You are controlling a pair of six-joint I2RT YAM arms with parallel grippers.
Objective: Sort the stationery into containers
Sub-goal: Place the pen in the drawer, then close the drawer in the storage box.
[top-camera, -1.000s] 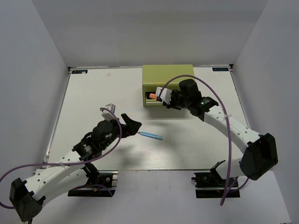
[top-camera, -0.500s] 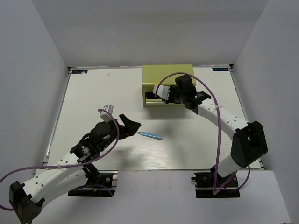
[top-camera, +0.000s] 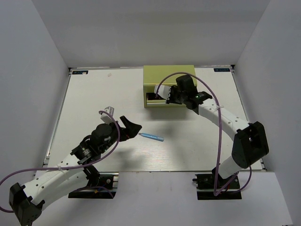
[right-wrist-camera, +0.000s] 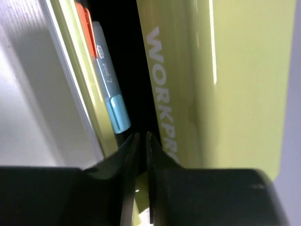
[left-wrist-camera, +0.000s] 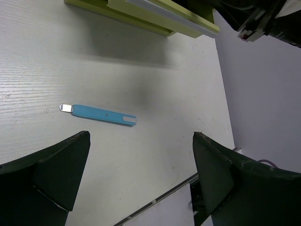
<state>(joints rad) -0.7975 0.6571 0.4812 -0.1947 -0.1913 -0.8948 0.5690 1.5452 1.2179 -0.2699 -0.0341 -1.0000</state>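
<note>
Down in the drawer point(right-wrist-camera: 89, 108) lie two sticks point(right-wrist-camera: 109, 84) by my near-pinched, empty right gripper point(right-wrist-camera: 142, 141); left gripper point(left-wrist-camera: 141, 136) gapes over the blue stick point(left-wrist-camera: 99, 114).

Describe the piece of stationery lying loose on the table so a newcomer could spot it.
From the olive-green box at the table's far edge, come toward the arm bases. A slim light blue stick lies flat on the white table, just beyond the open left gripper. It is the only loose stick in view, with a silvery tip.
</note>
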